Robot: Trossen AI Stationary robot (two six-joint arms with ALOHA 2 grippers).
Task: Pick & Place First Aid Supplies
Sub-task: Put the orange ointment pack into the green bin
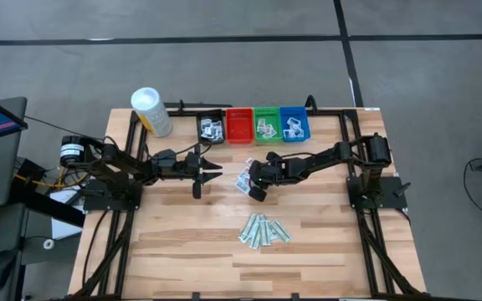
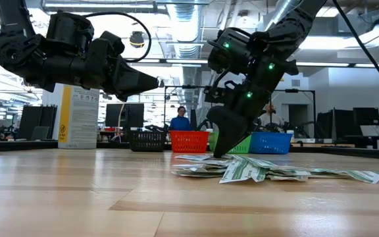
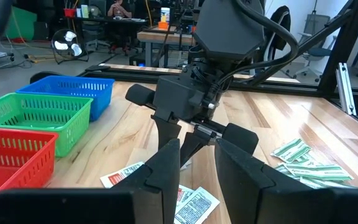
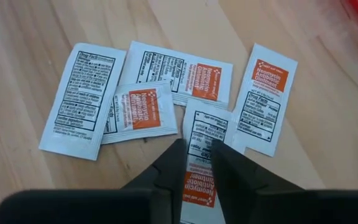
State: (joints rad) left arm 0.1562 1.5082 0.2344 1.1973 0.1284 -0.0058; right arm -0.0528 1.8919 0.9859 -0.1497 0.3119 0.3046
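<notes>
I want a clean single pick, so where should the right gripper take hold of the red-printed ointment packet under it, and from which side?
Grip the ointment packet by its narrow width, coming straight down, as the right gripper straddles it. It lies flat, its far end touching neighbours.

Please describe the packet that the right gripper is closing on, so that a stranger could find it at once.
On the wooden table, before the red bin, lies a cluster of white ointment packets. The right gripper straddles one packet. It alone lies between the dark fingers, its orange end nearest the wrist camera.
</notes>
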